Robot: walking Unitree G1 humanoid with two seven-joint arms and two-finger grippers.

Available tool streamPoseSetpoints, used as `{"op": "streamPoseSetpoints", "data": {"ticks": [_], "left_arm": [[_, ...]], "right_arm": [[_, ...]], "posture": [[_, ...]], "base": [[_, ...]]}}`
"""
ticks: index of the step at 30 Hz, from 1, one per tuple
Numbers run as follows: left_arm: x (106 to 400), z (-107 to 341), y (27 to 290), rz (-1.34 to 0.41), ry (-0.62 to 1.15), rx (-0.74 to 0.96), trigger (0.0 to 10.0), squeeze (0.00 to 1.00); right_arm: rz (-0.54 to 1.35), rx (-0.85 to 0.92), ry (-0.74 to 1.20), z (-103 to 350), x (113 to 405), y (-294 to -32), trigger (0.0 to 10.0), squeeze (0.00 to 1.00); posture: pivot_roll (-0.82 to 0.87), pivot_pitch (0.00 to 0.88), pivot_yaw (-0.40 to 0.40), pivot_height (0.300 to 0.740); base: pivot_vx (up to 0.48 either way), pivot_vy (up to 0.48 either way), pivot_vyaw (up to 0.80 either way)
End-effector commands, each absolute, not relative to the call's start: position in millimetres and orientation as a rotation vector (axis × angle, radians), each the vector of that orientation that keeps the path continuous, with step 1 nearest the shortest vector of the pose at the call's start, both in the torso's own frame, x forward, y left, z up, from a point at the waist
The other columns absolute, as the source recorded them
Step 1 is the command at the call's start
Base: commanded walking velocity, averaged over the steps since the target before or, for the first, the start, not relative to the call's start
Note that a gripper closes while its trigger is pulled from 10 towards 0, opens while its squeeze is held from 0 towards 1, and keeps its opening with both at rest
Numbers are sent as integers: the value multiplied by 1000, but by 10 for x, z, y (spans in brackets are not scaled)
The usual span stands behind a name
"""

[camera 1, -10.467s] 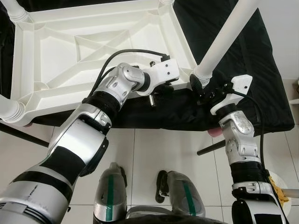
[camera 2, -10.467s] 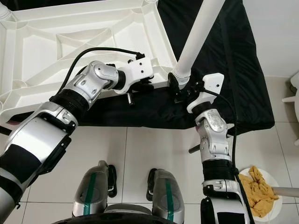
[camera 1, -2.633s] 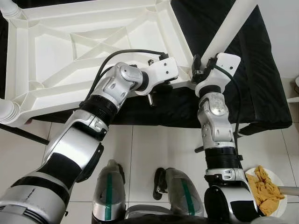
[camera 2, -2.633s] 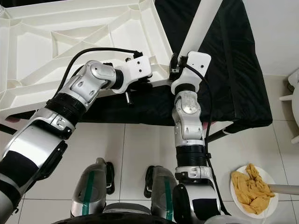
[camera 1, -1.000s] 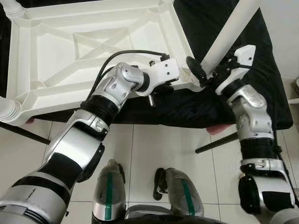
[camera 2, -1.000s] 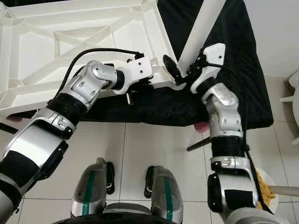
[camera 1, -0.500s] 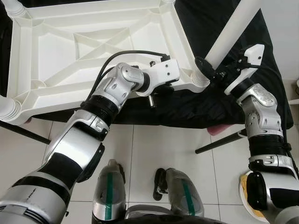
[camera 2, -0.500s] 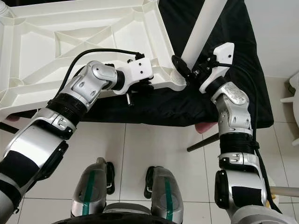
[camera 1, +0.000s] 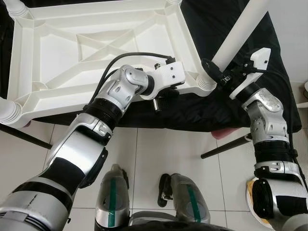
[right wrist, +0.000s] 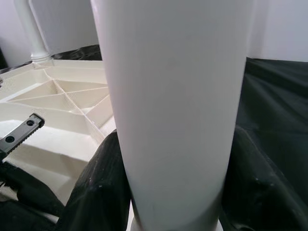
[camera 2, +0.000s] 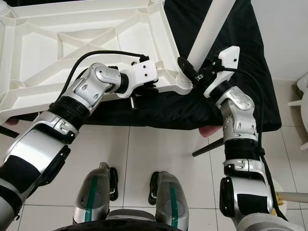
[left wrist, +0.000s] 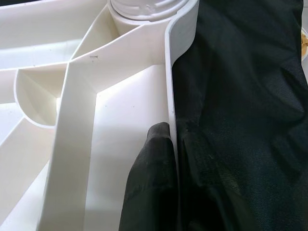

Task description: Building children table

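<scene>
While left tool [camera 1: 162,94] pinches tabletop [camera 1: 86,48], right tool [camera 1: 219,74] grips leg [camera 1: 236,36].

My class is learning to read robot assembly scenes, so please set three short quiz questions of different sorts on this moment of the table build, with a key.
1. True or false: the white tabletop lies upside down, ribbed underside up, on the black cloth.
2. Which gripper is closed around the white table leg near its base?
A. left gripper
B. right gripper
C. both
3. Fill in: the left gripper clamps the tabletop's ____, one finger inside it and one on the cloth side.

Key
1. True.
2. B. The right gripper holds the leg just above the corner socket.
3. Rim (the near edge wall).
</scene>
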State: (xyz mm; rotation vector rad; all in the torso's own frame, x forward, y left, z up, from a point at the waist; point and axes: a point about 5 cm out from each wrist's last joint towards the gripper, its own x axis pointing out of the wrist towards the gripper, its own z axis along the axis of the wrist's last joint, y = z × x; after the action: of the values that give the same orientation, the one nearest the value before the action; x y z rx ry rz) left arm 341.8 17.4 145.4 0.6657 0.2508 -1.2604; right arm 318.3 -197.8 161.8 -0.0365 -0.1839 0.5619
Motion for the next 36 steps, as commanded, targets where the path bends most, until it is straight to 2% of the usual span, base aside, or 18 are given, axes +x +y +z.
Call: {"op": "streamPoseSetpoints", "data": {"ticks": [1,2,3,4,15,19,23,26,36], "left_arm": [[3392,1427,150,-1280,233,655,10000,0],[3392,1427,149,-1280,232,654,10000,0],[3392,1428,149,-1280,232,654,10000,0],[3393,1429,148,-1280,231,653,10000,0],[3394,1435,148,-1277,230,652,10000,0],[3398,1440,153,-1275,231,650,10000,0],[3397,1441,153,-1275,231,649,10000,0],[3391,1437,156,-1276,232,647,10000,0],[3387,1433,161,-1274,233,644,10000,0]], "right_arm": [[538,-3,-195,1627,3177,-1967,0,0],[520,3,-194,1622,3174,-1955,0,0],[508,2,-189,1614,3173,-1941,902,0],[497,5,-188,1609,3170,-1920,10000,0],[332,39,-202,1636,3182,-1840,10000,0],[212,60,-196,1615,3160,-1744,10000,0],[190,63,-196,1612,3151,-1721,10000,0],[57,82,-192,1599,3116,-1638,10000,0],[-132,115,-174,1554,3041,-1514,10000,0]], "posture": [[17,26,-37,740],[17,26,-37,740],[17,27,-38,740],[17,29,-39,740],[17,42,-41,740],[20,52,-44,740],[21,52,-44,740],[22,57,-46,740],[28,63,-48,740]], "base": [[0,0,0],[0,0,0],[0,0,0],[0,0,0],[0,0,0],[0,0,0],[0,0,0],[0,0,0],[0,0,0]]}}
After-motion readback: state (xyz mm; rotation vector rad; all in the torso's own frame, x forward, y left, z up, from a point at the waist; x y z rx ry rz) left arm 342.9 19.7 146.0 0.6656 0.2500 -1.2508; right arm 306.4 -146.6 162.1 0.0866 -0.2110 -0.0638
